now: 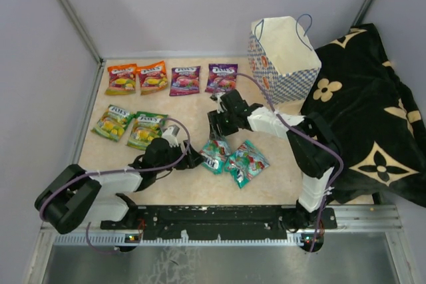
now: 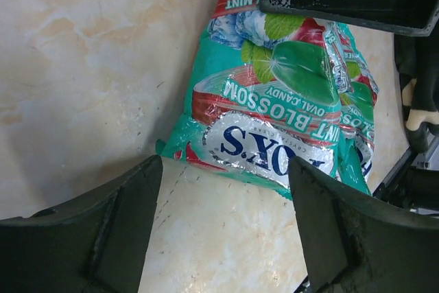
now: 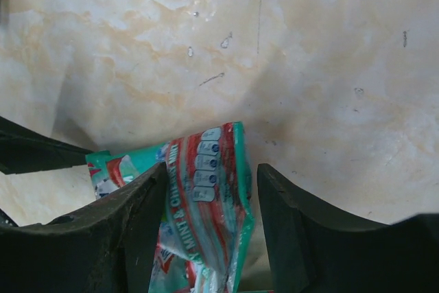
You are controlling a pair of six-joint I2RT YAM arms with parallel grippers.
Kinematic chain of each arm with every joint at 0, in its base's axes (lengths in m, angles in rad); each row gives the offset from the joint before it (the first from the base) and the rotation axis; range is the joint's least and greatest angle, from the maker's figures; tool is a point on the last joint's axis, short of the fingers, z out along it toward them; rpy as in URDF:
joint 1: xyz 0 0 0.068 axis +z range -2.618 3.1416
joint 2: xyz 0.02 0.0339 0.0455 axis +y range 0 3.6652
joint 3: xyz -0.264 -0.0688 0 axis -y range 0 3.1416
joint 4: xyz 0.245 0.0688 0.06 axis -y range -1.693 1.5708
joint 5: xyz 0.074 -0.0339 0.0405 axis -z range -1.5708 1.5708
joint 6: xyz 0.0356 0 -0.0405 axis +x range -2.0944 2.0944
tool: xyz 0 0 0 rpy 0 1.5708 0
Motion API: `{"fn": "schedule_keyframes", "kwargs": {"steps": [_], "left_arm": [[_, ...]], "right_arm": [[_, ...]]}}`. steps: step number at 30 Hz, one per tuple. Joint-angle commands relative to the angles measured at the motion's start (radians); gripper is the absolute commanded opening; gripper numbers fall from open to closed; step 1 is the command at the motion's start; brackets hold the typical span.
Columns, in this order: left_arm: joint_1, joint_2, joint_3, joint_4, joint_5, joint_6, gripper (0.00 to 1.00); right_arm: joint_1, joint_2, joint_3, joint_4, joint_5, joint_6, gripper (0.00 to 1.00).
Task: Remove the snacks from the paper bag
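The paper bag [image 1: 283, 58] stands upright at the back of the table. Two teal snacks lie in a loose heap mid-table [image 1: 234, 158]. My right gripper [image 1: 216, 139] is down over the heap's left packet [image 3: 206, 197]. That packet's raised edge sits between its partly open fingers, against the left finger and apart from the right one. My left gripper [image 1: 193, 159] is low on the table just left of the heap, open, with bare tabletop between its fingers. The packet [image 2: 274, 101] lies just ahead of its tips. Six more snacks lie spread out at the back left.
Orange packets [image 1: 138, 78], purple packets [image 1: 203, 79] and green packets [image 1: 130, 126] lie in rows at the left. A black cloth with gold flowers [image 1: 373, 118] covers the right side, next to the bag. Walls enclose the table.
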Motion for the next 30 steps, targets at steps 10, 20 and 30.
{"fn": "schedule_keyframes", "kwargs": {"steps": [10,20,30], "left_arm": [[0.012,0.122,0.048,-0.006,0.020,-0.017,0.36],[0.065,0.223,0.195,-0.084,-0.070,0.038,0.01],[0.216,0.464,0.631,-0.238,-0.034,0.195,0.00]], "right_arm": [[-0.100,0.044,-0.079,0.156,-0.132,0.010,0.53],[-0.119,0.040,-0.191,0.302,-0.183,0.098,0.18],[-0.117,-0.038,-0.389,0.575,0.099,0.708,0.00]]}}
